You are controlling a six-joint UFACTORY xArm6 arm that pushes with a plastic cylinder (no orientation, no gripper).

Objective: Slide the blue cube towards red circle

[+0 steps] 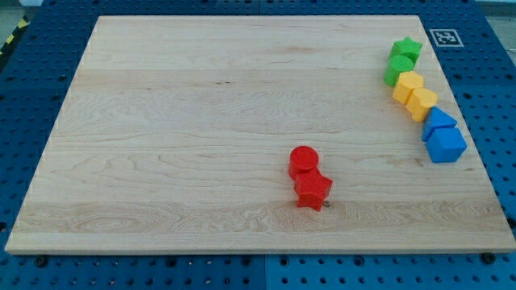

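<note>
Blue cube point(446, 146) sits at the view's right edge of the tabletop point(201, 121), touching a blue triangular block point(438, 121) just above it. Red circle point(303, 160) is the landmark: the cube lies well apart from it, to its right and slightly higher in the view. Red star point(313, 191) touches the circle on its lower right side. Far up-right of the circle, a column runs along the board edge: green star point(406, 49), a second green block point(397, 69), shape unclear, then two yellow blocks point(408, 84) point(422, 103), shapes hard to call, packed together above the blue pair.

My tip does not show anywhere in the view, so its place relative to the blocks is unknown and the end effector state can't be told.

Step judged: push not yet begun, cube untouched at its edge spot. Next move likely calls for getting the tip to the cube's far side from the circle, i.e. right of it and a bit above, then driving left and slightly down. Risk: little room between cube and board edge, and the triangle may get dragged along.

Light wood board, visible grain, rest of it bare. Blue perforated base point(48, 48) surrounds it; a fiducial tag point(444, 37) sits far up-right of the circle.
</note>
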